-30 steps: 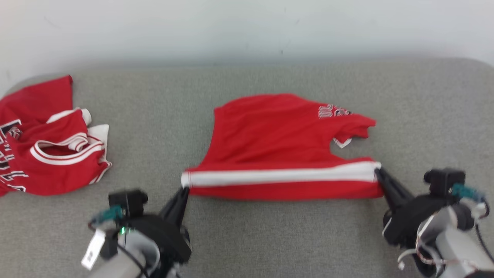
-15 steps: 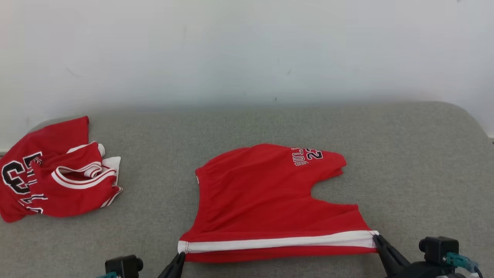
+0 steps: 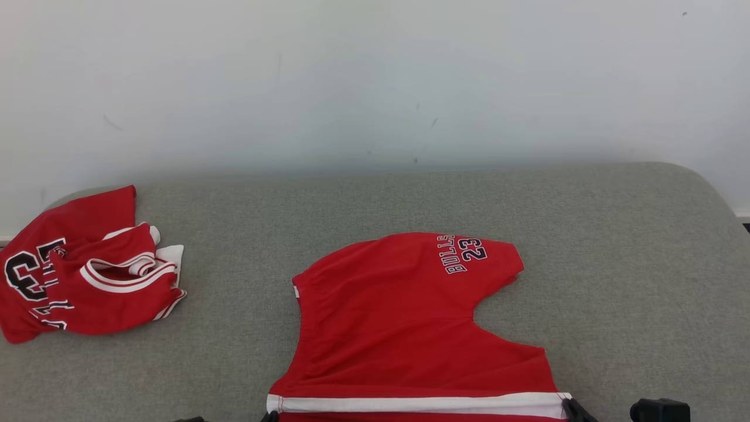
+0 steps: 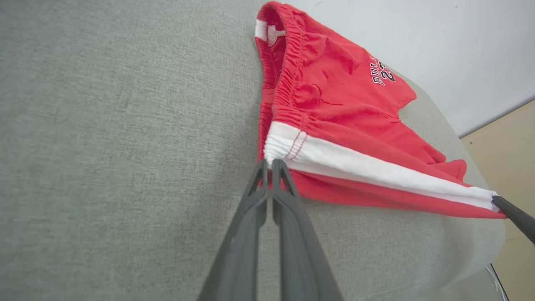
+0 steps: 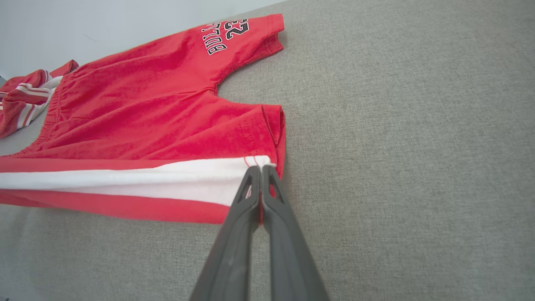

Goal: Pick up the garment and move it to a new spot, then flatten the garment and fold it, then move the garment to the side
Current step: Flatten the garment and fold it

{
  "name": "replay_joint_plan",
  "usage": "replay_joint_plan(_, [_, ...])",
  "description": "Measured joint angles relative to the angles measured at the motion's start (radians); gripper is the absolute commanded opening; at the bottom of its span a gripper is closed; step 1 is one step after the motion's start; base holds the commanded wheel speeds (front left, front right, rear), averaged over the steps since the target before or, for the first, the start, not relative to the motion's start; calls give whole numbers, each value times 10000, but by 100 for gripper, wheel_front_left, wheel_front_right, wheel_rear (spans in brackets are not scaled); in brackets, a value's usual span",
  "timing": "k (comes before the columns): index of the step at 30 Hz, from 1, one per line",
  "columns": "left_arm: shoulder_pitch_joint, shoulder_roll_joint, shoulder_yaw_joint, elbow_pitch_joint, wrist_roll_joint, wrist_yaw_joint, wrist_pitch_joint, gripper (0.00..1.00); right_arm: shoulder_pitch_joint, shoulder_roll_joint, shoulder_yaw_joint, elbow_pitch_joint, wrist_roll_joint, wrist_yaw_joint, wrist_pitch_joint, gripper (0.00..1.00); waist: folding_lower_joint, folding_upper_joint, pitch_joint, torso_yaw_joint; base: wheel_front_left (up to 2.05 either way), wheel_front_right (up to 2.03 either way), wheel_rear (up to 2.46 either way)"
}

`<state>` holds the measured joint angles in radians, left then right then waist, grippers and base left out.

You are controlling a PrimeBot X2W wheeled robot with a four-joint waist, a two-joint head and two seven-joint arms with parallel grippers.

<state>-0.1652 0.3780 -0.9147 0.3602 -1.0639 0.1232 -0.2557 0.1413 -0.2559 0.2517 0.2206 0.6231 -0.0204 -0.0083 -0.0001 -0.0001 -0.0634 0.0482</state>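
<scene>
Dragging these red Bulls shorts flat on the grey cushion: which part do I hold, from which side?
Hold the red fabric shorts by both ends of the white side stripe: left end effector at the waistband corner, right end effector at the leg hem, both from the near side. That edge lies straight and closest, so pulling should tension the cloth evenly.

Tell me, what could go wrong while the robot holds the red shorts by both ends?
1. The left gripper and right gripper pinch only the ends of the white stripe on the shorts; either end might slip out.
2. The waistband looks bunched, so folding now might trap wrinkles.
</scene>
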Motion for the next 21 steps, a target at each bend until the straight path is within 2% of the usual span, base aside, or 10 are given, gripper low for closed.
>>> replay_joint_plan(8, [-94, -123, -38, -151, 499, 0, 0, 0, 442, -44, -295, -437, 125, -311, 82, 0, 0, 1, 83, 330, 0, 0, 0])
replay_joint_plan(21, [-509, -236, -268, -173, 794, -2, 0, 0, 926, -54, -322, -980, 307, -499, 290, 0, 0, 1, 136, 1343, 0, 0, 0])
